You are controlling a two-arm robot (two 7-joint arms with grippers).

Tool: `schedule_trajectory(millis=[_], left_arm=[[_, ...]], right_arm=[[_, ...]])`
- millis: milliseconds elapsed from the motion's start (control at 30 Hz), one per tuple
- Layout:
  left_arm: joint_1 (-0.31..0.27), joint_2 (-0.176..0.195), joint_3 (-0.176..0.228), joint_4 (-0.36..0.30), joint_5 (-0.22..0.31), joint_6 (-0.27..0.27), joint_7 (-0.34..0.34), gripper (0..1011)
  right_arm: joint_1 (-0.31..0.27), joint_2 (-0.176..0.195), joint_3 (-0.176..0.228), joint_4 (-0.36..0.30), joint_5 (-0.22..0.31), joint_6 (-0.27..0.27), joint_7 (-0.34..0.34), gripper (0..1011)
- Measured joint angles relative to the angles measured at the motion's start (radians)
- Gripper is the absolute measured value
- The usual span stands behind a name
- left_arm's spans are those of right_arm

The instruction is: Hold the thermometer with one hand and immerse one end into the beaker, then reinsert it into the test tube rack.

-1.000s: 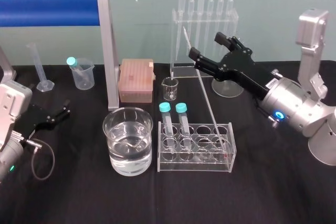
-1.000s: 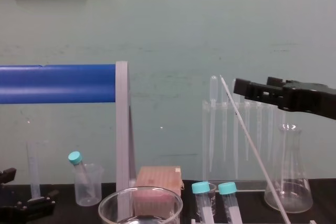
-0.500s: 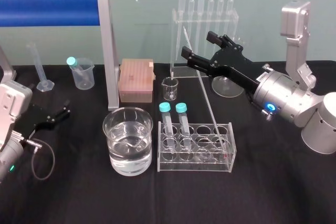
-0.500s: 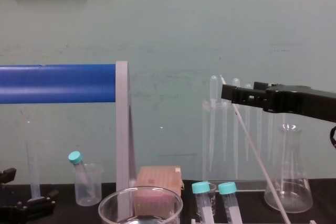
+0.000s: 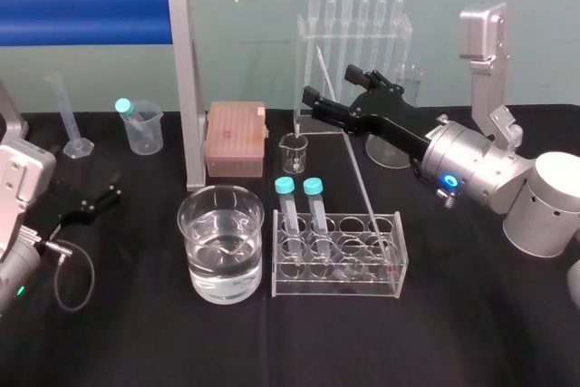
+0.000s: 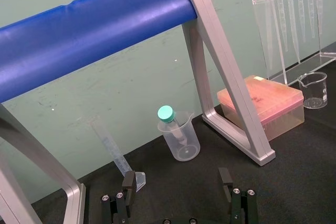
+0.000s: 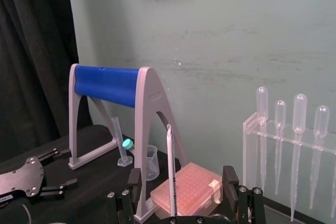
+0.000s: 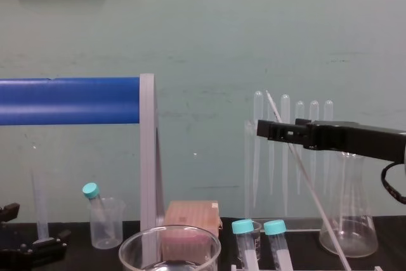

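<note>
Black cloth covers the table (image 5: 453, 342), which stands before a pale green wall.

From the head, the thermometer (image 5: 361, 178) leans in the clear rack (image 5: 340, 289). Its foot sits in a hole at the rack's right end and its top tilts back towards the pipette stand (image 5: 353, 29). The right gripper (image 5: 327, 82) reaches in from the right, well above the table. Its two black fingers are spread, with the upper part of the thermometer between them. The beaker (image 5: 186, 224), holding water, stands just left of the rack and apart from the thermometer. Two teal-capped tubes (image 5: 285, 186) stand at the rack's left end. The left gripper (image 5: 107, 192) rests low at the table's far left.

From the left wrist, that gripper's fingers (image 6: 127, 190) stand wide apart with nothing between them. They face a plastic cup (image 6: 181, 140) and a blue bar (image 6: 94, 30).

From the right wrist, the thermometer (image 7: 170, 171) rises between the two fingers (image 7: 135, 182), with a gap on each side.

From the chest, the right gripper lies level and crosses the thermometer near its top. A flask (image 8: 347, 220) stands behind, and the beaker's rim (image 8: 170, 228) shows at the bottom edge.
</note>
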Motion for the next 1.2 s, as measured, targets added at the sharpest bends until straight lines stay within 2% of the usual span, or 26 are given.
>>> schedule_trajectory(millis=[1200], left_arm=[[0.000, 0.000, 0.000, 0.000, 0.000, 0.000, 0.000, 1008]], right_arm=[[0.018, -0.006, -0.025, 0.036, 0.013, 0.015, 0.016, 1003]])
